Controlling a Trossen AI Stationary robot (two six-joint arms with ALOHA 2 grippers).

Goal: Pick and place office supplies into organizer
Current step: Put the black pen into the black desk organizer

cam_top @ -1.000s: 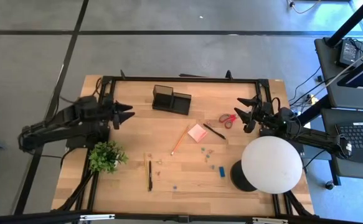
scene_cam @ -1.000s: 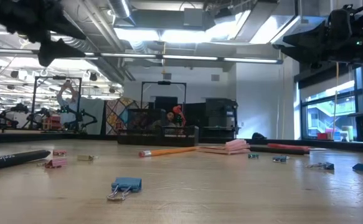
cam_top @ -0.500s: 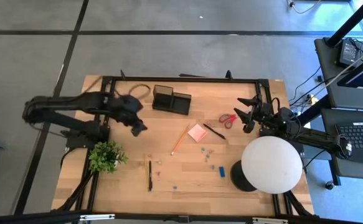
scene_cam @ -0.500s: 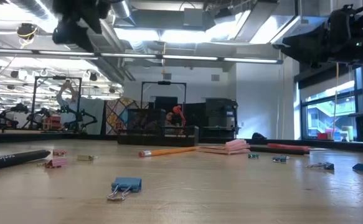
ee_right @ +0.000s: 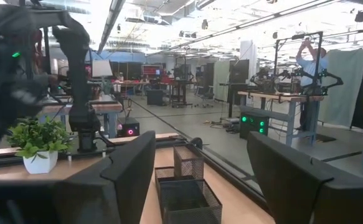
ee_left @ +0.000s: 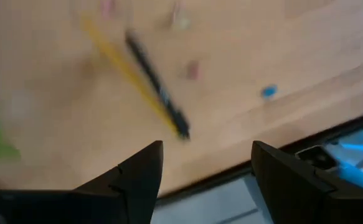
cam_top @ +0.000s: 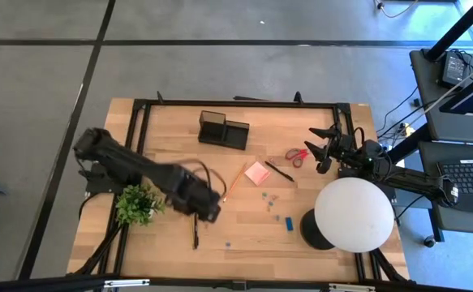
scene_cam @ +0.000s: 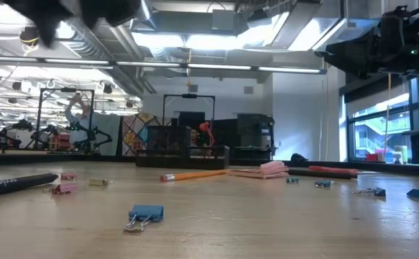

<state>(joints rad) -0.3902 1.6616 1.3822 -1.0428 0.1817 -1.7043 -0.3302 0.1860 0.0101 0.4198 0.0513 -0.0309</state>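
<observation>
The left tool [cam_top: 206, 204] hangs over the bench [cam_top: 171, 146] just beside the green potted plant [cam_top: 137, 203], its fingers [ee_left: 134, 180] spread wide with nothing between them; beneath it lie a black pen [ee_left: 157, 93] and a yellow pencil [ee_left: 122, 65] side by side. The organizer [cam_top: 223, 130] stands well away from the plant, toward the bench's far edge; the pink sticky-note pad [cam_top: 257, 172], an orange-brown pencil [cam_top: 234, 182] and the red-handled scissors [cam_top: 296, 155] lie between organizer and white globe lamp [cam_top: 354, 214]. The right tool [cam_top: 324, 150] waits just beside the scissors, fingers [ee_right: 134, 168] apart and empty; small clips [scene_cam: 145, 215] are scattered near the pad.
</observation>
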